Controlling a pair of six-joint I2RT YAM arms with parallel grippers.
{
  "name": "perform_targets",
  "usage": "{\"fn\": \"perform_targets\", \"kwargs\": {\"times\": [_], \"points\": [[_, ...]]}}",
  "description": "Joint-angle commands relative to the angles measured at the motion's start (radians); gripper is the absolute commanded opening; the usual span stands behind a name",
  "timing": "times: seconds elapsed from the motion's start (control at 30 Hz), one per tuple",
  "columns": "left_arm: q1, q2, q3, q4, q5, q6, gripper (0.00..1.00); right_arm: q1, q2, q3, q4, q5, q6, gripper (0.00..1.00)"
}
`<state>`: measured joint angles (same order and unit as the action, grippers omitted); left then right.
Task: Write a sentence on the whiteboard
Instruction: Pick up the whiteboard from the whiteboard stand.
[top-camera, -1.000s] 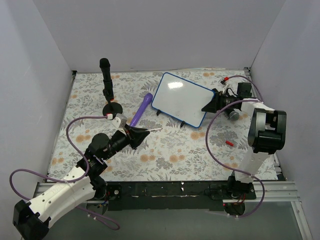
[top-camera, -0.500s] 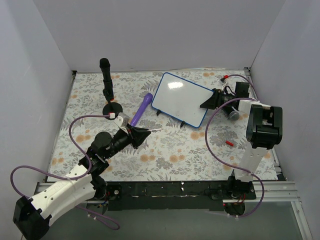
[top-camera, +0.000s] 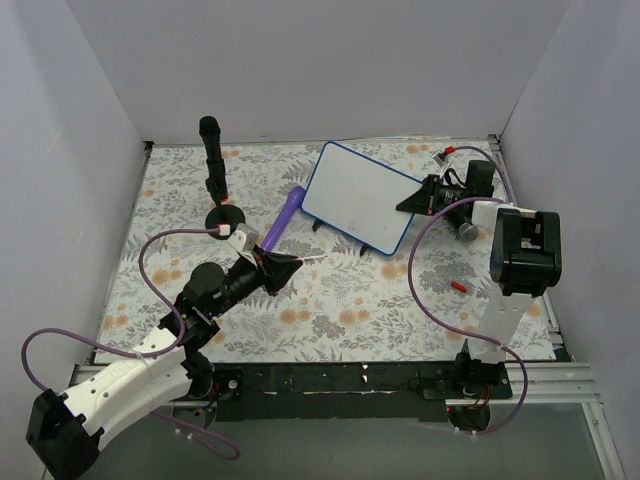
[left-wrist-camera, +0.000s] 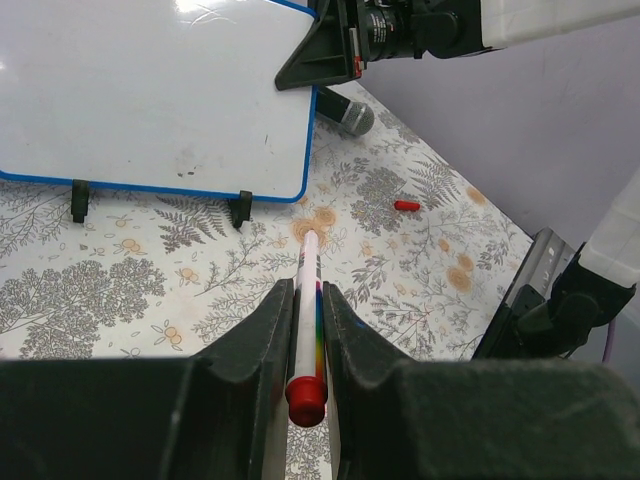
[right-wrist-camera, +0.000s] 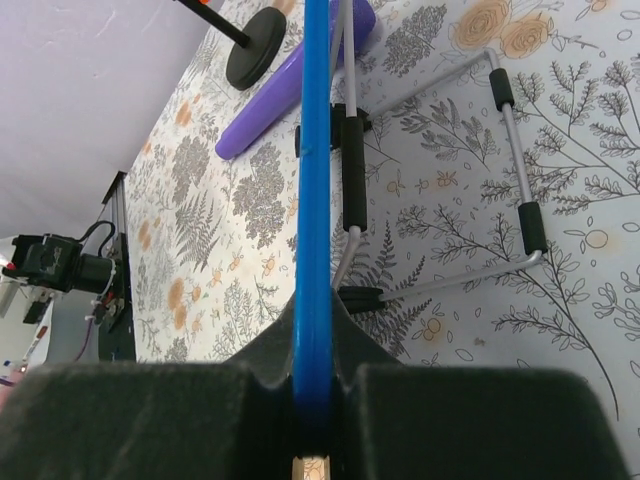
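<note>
While the whiteboard (top-camera: 358, 196) stands propped on its small black feet toward 1 o'clock on the flowered surface (top-camera: 330, 310), the right gripper (top-camera: 403, 208) has its jaws clamped on the board's blue rim at its 3 o'clock edge. Toward 7 o'clock of the board and apart from it, the left gripper (top-camera: 296, 263) has its jaws closed on a white marker (left-wrist-camera: 309, 290) with a red end, its tip pointing at the board. A purple cylinder (top-camera: 284, 219) lies just beside the board at 9 o'clock, and a small red cap (top-camera: 459, 286) lies toward 5 o'clock.
</note>
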<state>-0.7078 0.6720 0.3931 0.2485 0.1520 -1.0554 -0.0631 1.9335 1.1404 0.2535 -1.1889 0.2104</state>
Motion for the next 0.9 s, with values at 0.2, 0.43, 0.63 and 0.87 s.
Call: {"fn": "perform_targets", "kwargs": {"times": [0.2,0.43,0.63,0.87], "points": [[0.005,-0.011,0.059,-0.006,-0.029,0.017,0.00,-0.003,-0.125,0.117,-0.033,-0.031,-0.069,0.01],[0.005,-0.034,0.092,-0.022,-0.042,0.018,0.00,-0.003,-0.246,0.151,-0.005,-0.009,-0.011,0.01],[0.005,-0.089,0.118,-0.018,-0.057,-0.002,0.00,-0.003,-0.347,0.208,-0.384,-0.043,-0.245,0.01],[0.005,-0.178,0.124,-0.012,-0.020,-0.031,0.00,-0.003,-0.445,0.252,-1.100,-0.060,-0.859,0.01]]}}
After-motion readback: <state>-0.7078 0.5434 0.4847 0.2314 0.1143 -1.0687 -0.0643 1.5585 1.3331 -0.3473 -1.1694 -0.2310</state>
